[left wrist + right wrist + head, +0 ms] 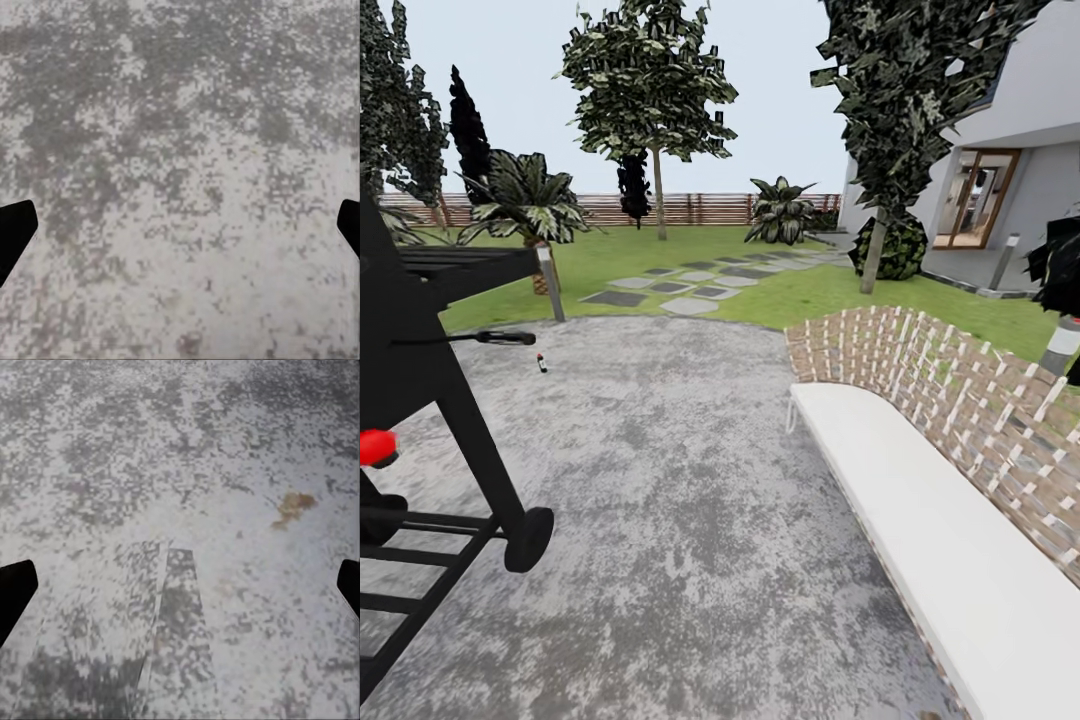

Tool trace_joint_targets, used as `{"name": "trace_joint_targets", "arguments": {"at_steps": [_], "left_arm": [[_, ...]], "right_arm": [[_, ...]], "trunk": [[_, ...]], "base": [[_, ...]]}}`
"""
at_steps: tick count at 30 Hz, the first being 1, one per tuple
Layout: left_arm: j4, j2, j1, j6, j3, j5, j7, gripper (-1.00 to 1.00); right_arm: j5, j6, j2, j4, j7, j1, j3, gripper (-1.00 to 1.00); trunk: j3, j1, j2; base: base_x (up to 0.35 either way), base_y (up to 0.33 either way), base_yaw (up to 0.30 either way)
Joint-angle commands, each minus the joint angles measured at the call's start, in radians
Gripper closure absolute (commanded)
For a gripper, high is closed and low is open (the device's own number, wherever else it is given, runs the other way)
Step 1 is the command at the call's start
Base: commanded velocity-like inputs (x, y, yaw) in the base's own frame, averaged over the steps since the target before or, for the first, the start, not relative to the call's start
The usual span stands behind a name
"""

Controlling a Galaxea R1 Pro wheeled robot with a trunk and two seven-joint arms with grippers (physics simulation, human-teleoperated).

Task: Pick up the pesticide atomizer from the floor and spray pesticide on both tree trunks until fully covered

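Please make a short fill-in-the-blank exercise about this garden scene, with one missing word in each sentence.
1. The long seat at the right of the head view has a ____ cushion.
2. The fence behind the lawn is made of ____.
3. The knob on the black grill is ____.
4. Both wrist views show each end effector's fingers spread wide, so it is ____.

Missing words: white; wood; red; open

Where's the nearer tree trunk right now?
In the head view, the nearer tree trunk leans up from the lawn at upper right, beside a dark round shrub before the white house, beyond the woven bench.
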Motion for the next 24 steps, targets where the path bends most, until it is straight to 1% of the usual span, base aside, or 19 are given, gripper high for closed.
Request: {"name": "trace_joint_targets", "arguments": {"at_steps": [1,24], "left_arm": [[0.000,0.000,0.000,0.000,0.000,0.000,0.000,-1.00],[0.000,0.000,0.000,0.000,0.000,0.000,0.000,-1.00]], "right_arm": [[0.000,0.000,0.000,0.000,0.000,0.000,0.000,-1.00],[0.000,0.000,0.000,0.000,0.000,0.000,0.000,-1.00]], "trunk": [[0.000,0.000,0.000],[0.000,0.000,0.000]], "base": [[0.340,0.000,0.000],[0.340,0.000,0.000]]}}
